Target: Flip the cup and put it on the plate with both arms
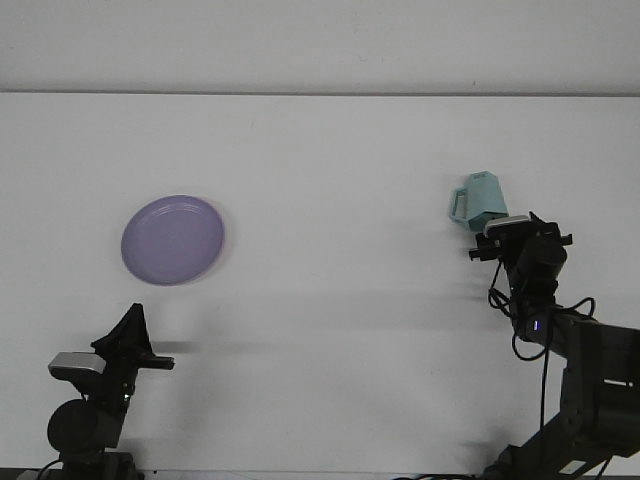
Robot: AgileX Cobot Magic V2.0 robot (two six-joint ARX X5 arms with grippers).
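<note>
Teal cup [480, 202], tipped at far right of the counter [330, 170], lies just beyond the right gripper [516, 240] (fingers' state indeterminate); left gripper [132, 340] idles near purple plate [173, 239].

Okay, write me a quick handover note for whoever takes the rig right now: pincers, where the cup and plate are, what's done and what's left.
Right pincer: extended forward, at the near lower edge of the teal cup; grip state not visible from here.
Left pincer: parked low at the near left, away from everything.
Cup: far right of the table, handle pointing left, not lifted.
Purple plate: left side, nothing on it.
Done: right arm's approach to the cup.
Left: grasp, flip, carry the cup across, set it on the plate.
</note>
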